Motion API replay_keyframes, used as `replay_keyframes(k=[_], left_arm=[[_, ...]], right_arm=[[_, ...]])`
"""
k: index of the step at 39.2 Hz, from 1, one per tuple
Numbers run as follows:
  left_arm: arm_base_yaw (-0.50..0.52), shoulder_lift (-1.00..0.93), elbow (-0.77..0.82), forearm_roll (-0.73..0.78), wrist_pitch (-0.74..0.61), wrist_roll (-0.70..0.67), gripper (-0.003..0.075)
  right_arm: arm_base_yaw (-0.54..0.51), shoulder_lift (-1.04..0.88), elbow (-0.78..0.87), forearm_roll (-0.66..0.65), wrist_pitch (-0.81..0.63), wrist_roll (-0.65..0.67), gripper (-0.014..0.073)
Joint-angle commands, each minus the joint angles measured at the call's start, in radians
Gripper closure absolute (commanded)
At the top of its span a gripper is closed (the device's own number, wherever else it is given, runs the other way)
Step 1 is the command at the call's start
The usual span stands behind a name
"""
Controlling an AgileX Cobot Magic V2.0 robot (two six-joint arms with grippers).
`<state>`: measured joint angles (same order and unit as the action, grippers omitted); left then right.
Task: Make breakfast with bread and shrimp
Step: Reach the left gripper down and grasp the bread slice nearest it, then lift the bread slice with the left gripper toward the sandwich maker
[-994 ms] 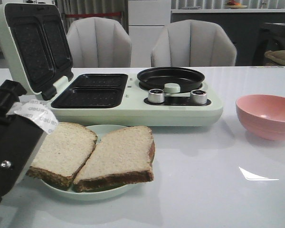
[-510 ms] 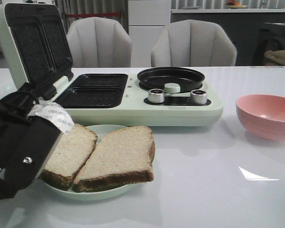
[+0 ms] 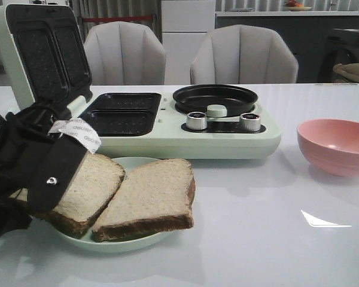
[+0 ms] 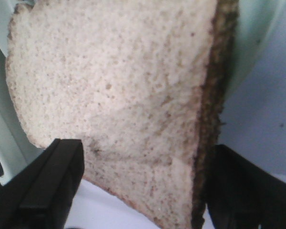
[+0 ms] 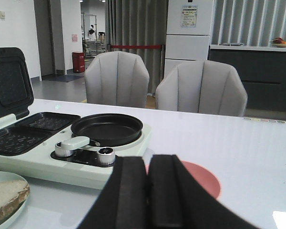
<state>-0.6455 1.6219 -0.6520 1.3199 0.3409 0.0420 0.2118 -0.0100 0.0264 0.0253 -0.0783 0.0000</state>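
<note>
Over the plate [image 3: 131,242] rim, left hand [image 4: 143,191] agape around bread [image 4: 119,105] edges.

White label [image 3: 76,133] on left arm, print upside down, not legible

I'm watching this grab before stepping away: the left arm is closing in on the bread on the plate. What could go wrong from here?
1. The left gripper has its fingers open on both sides of the left bread slice; squeezing could crush or tear the soft crumb.
2. That slice partly overlaps the right slice, so lifting may drag it off the plate.
3. The arm is close to the sandwich maker's open lid; swinging up could knock it.
</note>
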Motion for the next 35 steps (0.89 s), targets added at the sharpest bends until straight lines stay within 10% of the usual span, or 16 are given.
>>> replay_keyframes(k=[1, 15, 35], left_arm=[[0.006, -0.003, -0.021, 0.007, 0.009, -0.014, 0.0193], [0.004, -0.008, -0.021, -0.001, 0.063, -0.014, 0.0594], [-0.087, -0.150, -0.021, -0.045, 0.179, -0.016, 0.0606]], right_arm=[[-0.003, -0.022, -0.016, -0.005, -0.082, 0.000, 0.0444], [-0.003, -0.022, -0.016, -0.005, -0.082, 0.000, 0.0444], [-0.003, -0.022, -0.016, -0.005, -0.082, 0.000, 0.0444]])
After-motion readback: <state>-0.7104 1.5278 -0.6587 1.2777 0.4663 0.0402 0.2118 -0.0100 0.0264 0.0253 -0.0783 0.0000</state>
